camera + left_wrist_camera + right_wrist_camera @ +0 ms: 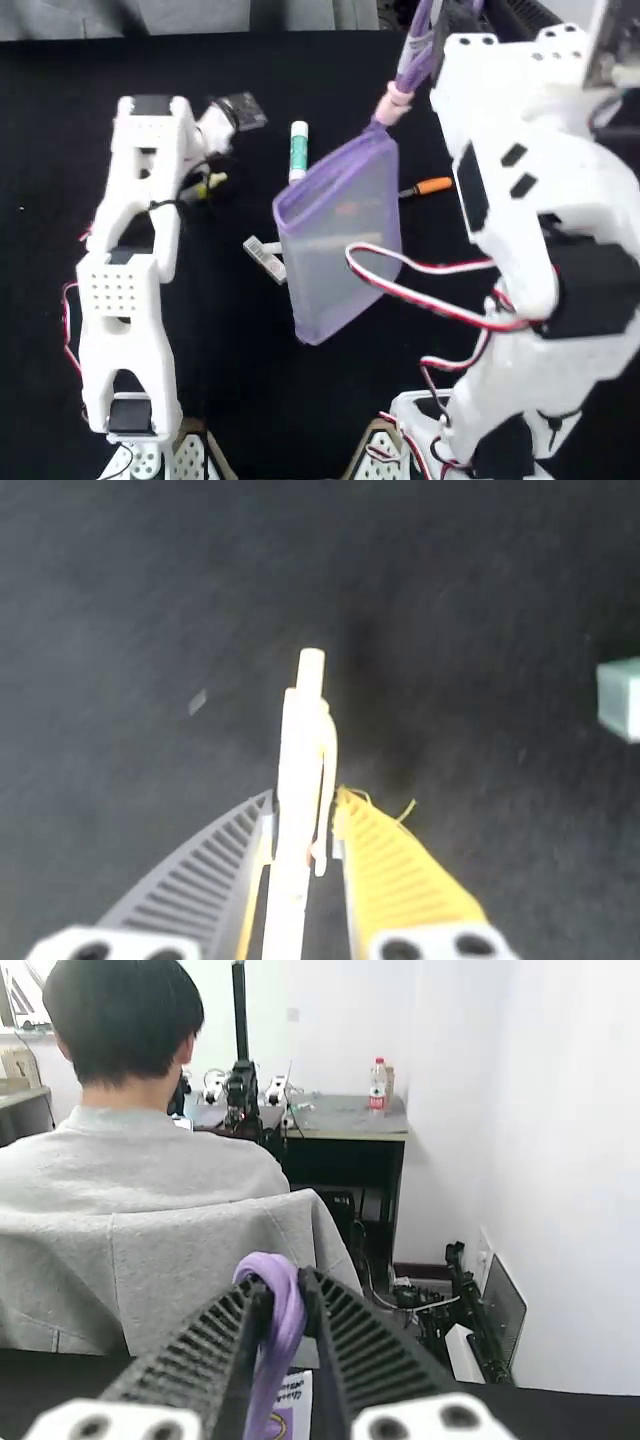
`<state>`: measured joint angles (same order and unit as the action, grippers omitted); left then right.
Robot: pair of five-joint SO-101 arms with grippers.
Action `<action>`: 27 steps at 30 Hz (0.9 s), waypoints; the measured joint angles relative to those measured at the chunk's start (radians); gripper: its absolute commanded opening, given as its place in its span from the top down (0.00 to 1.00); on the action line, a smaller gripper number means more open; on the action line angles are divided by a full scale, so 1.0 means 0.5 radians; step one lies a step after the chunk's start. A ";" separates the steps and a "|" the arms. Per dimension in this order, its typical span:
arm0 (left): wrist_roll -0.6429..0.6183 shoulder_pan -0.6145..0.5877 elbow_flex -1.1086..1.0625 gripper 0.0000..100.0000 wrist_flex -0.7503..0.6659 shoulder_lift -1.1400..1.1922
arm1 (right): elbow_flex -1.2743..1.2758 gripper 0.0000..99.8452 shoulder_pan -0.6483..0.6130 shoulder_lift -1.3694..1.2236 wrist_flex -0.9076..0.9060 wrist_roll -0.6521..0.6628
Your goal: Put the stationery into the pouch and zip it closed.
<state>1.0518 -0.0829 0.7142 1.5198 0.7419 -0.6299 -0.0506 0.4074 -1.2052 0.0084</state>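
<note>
At the left side of the black surface (pixel 40 120) we see the left claw (pixel 300 805) closed on a white pen (pixel 300 740). The pen sits lengthwise between the grey and yellow fingers, and its tip pokes out past them just above the cloth. In the high view this claw (pixel 208 186) hangs over the far left part of the surface. Just beyond it, nearer the far edge, is a small shiny part of the left arm itself.

Next to the right, a white and green glue stick (pixel 298 150) lies on the surface, pointing toward the far edge. It is close to the pouch's upper rim, though we cannot tell if they touch. Nearer the front, a small pale piece (pixel 263 252) lies at the pouch's left side, too unclear for us to name.

The translucent purple pouch (pixel 340 240) is in the middle of the surface. It is tilted, and its far corner is drawn up by a purple strap (pixel 400 80) that runs toward the far edge. We cannot tell whether its lower end rests on the surface.

An orange pen (pixel 430 186) lies just right of the pouch, partly hidden behind it.

On the right, the right claw (pixel 285 1285) is raised and clamped on the loop of the strap (pixel 275 1325).
</note>
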 measured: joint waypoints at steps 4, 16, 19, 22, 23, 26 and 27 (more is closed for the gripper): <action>0.000 -0.012 0.249 0.97 0.325 -0.144 | 0.000 0.99 0.000 0.046 -0.025 0.000; -1.086 0.064 1.212 0.97 0.423 -0.488 | 0.135 0.99 0.000 0.046 0.034 0.000; -1.571 0.126 1.642 0.97 0.423 -0.537 | 0.239 0.99 0.000 0.046 0.110 0.000; -1.989 0.224 1.804 0.97 0.411 -0.694 | 0.255 0.99 0.000 0.043 0.129 0.000; -2.108 0.264 1.814 0.97 0.414 -0.764 | 0.255 0.99 0.000 0.043 0.129 0.000; -2.418 0.374 1.829 0.97 0.414 -0.991 | 0.255 0.99 0.000 0.043 0.129 0.000; -2.495 0.408 1.838 0.97 0.414 -1.065 | 0.255 0.99 0.000 0.043 0.129 0.000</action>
<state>-0.1956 0.1212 1.6333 1.7269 0.2094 -0.5025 -0.0506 0.4289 -1.1408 0.0084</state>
